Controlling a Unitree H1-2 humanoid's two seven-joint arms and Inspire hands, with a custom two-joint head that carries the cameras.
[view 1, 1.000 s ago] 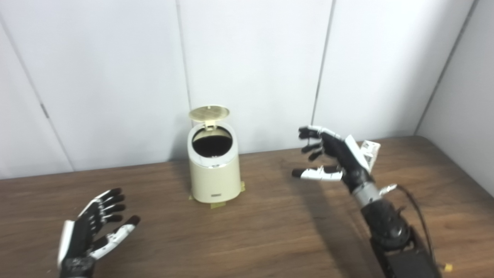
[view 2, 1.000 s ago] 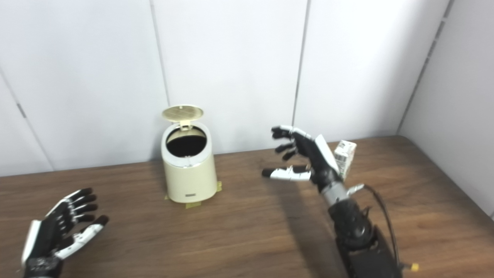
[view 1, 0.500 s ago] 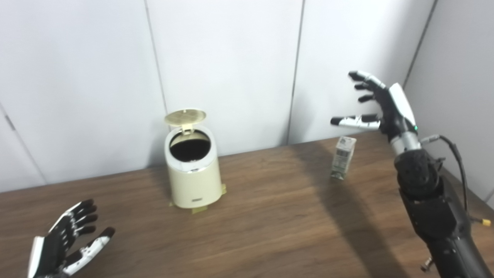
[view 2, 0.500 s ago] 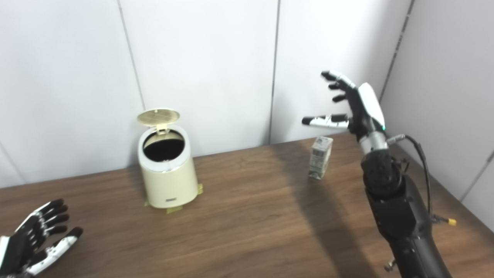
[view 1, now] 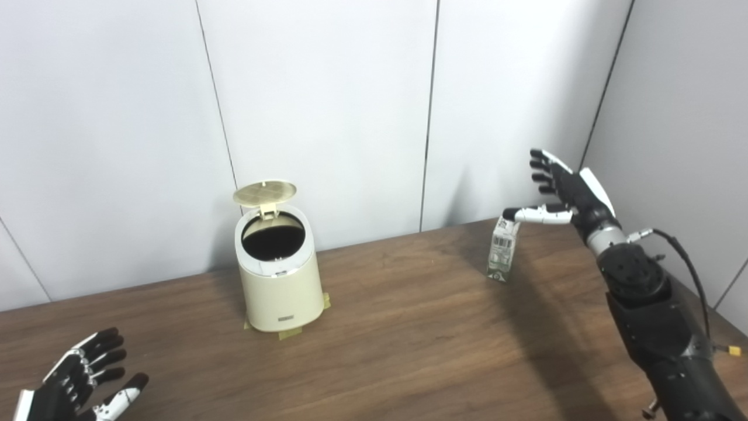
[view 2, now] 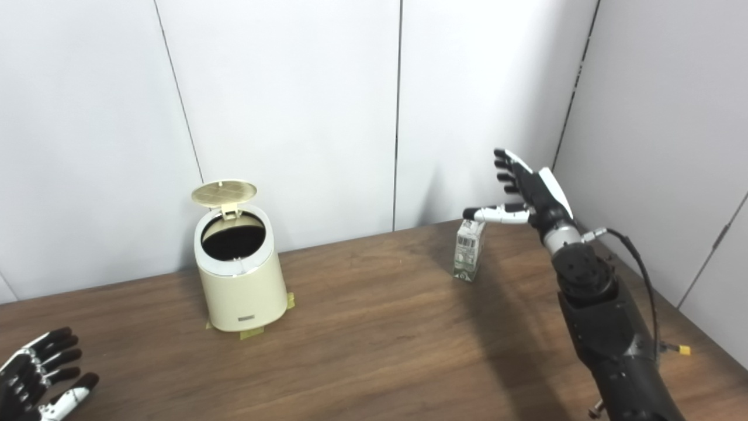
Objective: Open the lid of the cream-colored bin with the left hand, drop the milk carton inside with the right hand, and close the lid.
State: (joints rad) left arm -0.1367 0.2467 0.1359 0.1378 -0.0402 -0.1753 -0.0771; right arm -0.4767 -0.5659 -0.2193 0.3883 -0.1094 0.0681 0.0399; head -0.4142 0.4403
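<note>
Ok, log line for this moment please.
bin lid: open | milk carton: upright on table, ungrasped | right robot hand: open, above carton | left robot hand: open, idle

The bin (view 1: 279,275) stands on the wooden table (view 1: 409,339) near the white wall (view 1: 327,105), its lid (view 1: 265,192) hinged up at the back and the dark inside showing; bits of tape (view 1: 290,333) stick out at its foot. Well to its right the carton (view 1: 502,249) stands upright. The right hand (view 1: 564,196) hangs spread beside the carton's top, thumb reaching over it, holding nothing. The left hand (view 1: 76,389) is at the bottom left corner, fingers apart, empty.
</note>
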